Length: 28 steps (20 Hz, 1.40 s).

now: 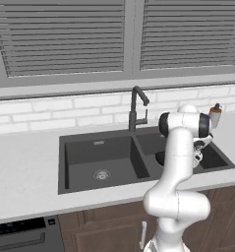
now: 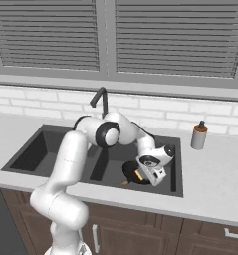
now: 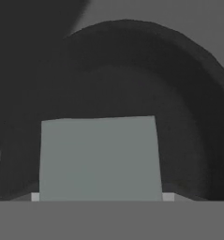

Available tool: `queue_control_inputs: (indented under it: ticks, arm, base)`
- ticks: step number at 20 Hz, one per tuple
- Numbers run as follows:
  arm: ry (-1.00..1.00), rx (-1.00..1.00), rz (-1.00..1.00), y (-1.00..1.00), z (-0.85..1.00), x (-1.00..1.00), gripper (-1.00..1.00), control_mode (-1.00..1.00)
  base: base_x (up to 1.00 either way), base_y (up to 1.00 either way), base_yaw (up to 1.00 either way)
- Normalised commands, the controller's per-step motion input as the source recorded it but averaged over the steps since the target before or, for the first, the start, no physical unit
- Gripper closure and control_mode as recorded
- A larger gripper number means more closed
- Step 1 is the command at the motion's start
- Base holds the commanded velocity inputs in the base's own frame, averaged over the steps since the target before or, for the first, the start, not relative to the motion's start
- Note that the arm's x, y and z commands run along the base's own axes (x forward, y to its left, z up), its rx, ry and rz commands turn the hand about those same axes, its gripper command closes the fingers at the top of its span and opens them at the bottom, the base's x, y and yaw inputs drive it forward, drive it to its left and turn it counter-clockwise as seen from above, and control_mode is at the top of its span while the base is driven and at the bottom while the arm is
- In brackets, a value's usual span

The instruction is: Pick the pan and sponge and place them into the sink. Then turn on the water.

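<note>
The dark grey double-basin sink (image 1: 97, 152) (image 2: 36, 149) is set into the counter. The black pan (image 2: 128, 172) (image 1: 160, 158) (image 3: 132, 70) lies in its right basin. My gripper (image 2: 140, 178) (image 3: 101, 197) is down in that basin just over the pan, shut on the sponge (image 3: 99, 159) (image 2: 138, 175). The sponge's grey-green face fills the space between the fingers, and a strip of its yellow layer shows from the side. The pan's rim curves behind the sponge. No water is in view at the faucet (image 1: 136, 106) (image 2: 101, 99).
A beige soap dispenser (image 1: 216, 114) (image 2: 199, 135) stands on the counter right of the sink. The left basin (image 1: 102, 173) holds just its drain. A white tiled wall and shuttered windows rise behind the faucet. Wooden cabinets are below the counter.
</note>
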Motion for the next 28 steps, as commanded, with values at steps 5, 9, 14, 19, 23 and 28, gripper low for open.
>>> queue_control_inputs:
  ticks: [5, 9, 14, 19, 23, 28]
  arm:
    - [-0.02, 0.0, 0.05, -0.01, -0.44, 0.2, 1.0, -1.0]
    - [0.0, 0.0, 0.03, 0.0, -0.32, 0.26, 1.0, -1.0]
    - [0.0, 0.0, 0.02, 0.0, -0.32, 0.27, -1.0, -1.0]
    - [-0.04, 0.0, 0.0, 0.0, -0.31, 0.16, -1.0, -1.0]
    - [-0.06, 0.0, 0.0, 0.12, -0.2, 0.04, -1.0, -1.0]
    - [-0.04, -0.01, -0.04, 0.4, -0.1, 0.0, -1.0, -1.0]
  base:
    - [0.0, 0.0, 0.0]
    - [0.0, 0.0, 0.0]
    - [0.0, 0.0, 0.0]
    - [0.0, 0.0, 0.0]
    - [0.0, 0.0, 0.0]
    - [0.0, 0.0, 0.0]
